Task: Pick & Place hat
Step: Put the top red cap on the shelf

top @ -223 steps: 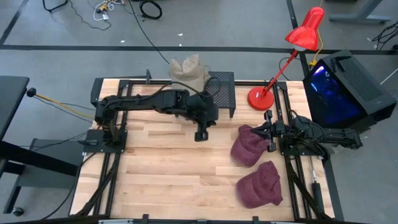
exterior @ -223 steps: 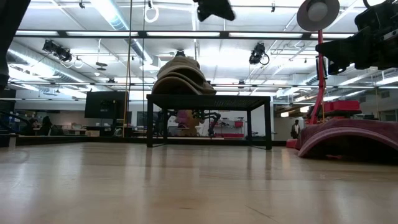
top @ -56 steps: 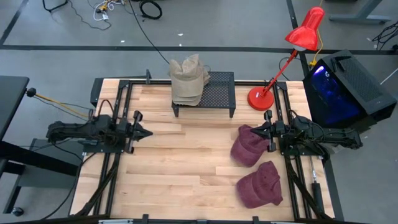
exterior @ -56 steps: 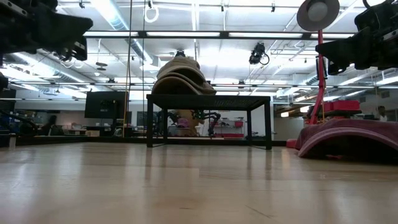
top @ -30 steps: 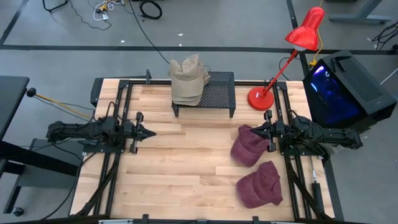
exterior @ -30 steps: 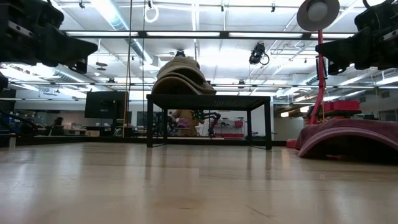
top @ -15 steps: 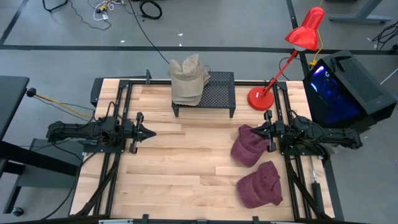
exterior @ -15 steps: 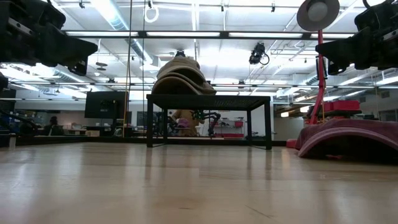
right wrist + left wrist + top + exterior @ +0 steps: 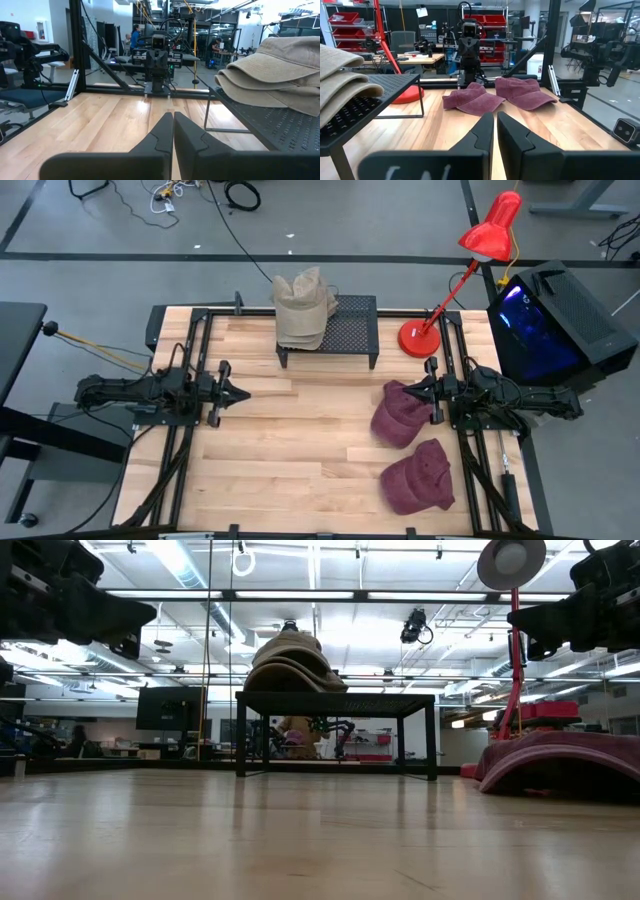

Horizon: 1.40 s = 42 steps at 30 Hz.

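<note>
A stack of tan hats (image 9: pixel 303 307) rests on the left end of a black mesh stand (image 9: pixel 352 332) at the table's far edge; it also shows in the low view (image 9: pixel 289 662). Two maroon caps lie flat on the right half of the table, one farther (image 9: pixel 399 417) and one nearer (image 9: pixel 418 477). My left gripper (image 9: pixel 243 392) hovers shut at the table's left side, pointing right. My right gripper (image 9: pixel 409 392) is shut too, raised over the farther maroon cap's far edge and pointing left. The left wrist view shows both maroon caps (image 9: pixel 472 99) (image 9: pixel 525 93).
A red desk lamp stands with its base (image 9: pixel 416 338) at the far right corner, beside the stand. A black box with blue light (image 9: pixel 548 320) sits off the table's right edge. Bare wood (image 9: pixel 290 440) lies between the two arms.
</note>
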Available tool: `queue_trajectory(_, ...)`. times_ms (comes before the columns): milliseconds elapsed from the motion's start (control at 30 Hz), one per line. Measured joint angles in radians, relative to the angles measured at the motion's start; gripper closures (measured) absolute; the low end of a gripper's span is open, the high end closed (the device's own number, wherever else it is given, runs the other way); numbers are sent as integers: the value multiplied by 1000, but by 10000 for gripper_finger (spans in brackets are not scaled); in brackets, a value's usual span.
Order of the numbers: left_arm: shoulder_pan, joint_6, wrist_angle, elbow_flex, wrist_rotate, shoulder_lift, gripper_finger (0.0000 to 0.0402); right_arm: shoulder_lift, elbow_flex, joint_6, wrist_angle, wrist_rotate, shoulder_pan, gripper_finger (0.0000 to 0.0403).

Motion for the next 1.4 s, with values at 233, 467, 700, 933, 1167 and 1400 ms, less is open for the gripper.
queue_trajectory(233,0,0,1,0,-1,0,372,0,0,0,0,0,0,387)
queue_trajectory(467,0,0,3,0,-3,0,372,0,0,0,0,0,0,387)
queue_trajectory(700,0,1,4,0,-3,0,372,0,0,11,27,-1,0,387)
queue_trajectory(933,0,1,4,0,-3,0,372,0,0,143,189,-67,0,387)
queue_trajectory(1167,0,1,4,0,-3,0,372,0,0,315,437,-107,0,387)
queue_trajectory(1400,0,0,4,0,-3,0,372,4,38,372,517,-55,0,387)
